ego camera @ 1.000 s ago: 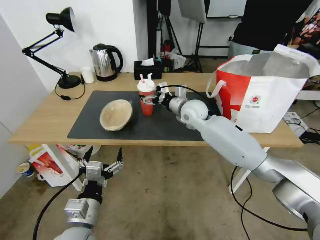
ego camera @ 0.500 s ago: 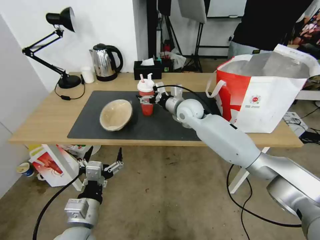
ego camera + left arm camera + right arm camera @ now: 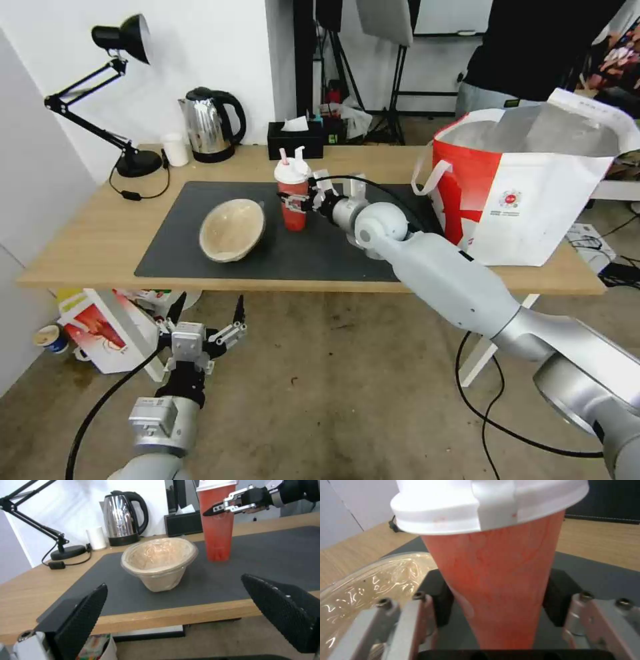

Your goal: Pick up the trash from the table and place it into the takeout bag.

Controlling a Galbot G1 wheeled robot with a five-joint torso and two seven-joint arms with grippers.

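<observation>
The right gripper [image 3: 298, 200], jaws spread, brackets the upright red drink cup [image 3: 293, 200], takeout bag [image 3: 527, 187] at its three o'clock.

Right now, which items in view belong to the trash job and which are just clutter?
Job:
red drink cup, with the right gripper around it
beige paper bowl
takeout bag
table

Clutter:
kettle
desk lamp
small white cup
black tissue box
red-and-white carton on the floor, near the left gripper, open below the table edge
</observation>
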